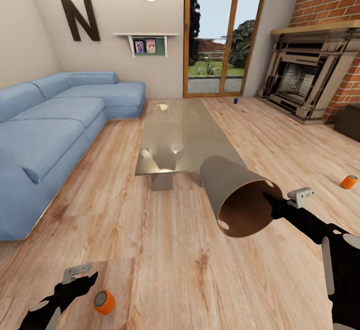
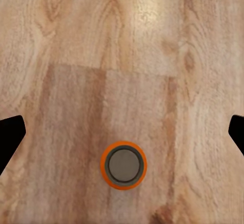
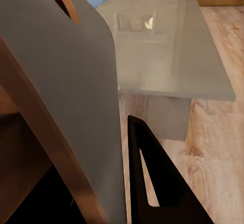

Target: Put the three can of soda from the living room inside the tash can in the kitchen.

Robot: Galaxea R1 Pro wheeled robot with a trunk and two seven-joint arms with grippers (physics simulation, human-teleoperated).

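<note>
The robot is in the living room, and the right end effector point(image 1: 276, 205) is pinching the rim of the tash can point(image 1: 239, 196), which hangs tipped on its side in the air, near the glass coffee table point(image 1: 182, 135), with its brown mouth facing the robot. The left end effector point(image 1: 82, 279) hovers low over the wood floor point(image 1: 165, 250), its fingers spread wide, with an orange can point(image 1: 104, 302) standing upright just beside it (in the left wrist view the can point(image 2: 123, 165) sits between the two dark finger tips, a bit off the middle). To grab it well, I think the left arm should line up so the can is right in the middle, go straight down, then squeeze gently so it does not tip and roll. Another orange can point(image 1: 349, 181) lies on the floor well off to the right, and the blue can point(image 1: 235, 101) stands far away by the glass door.
</note>
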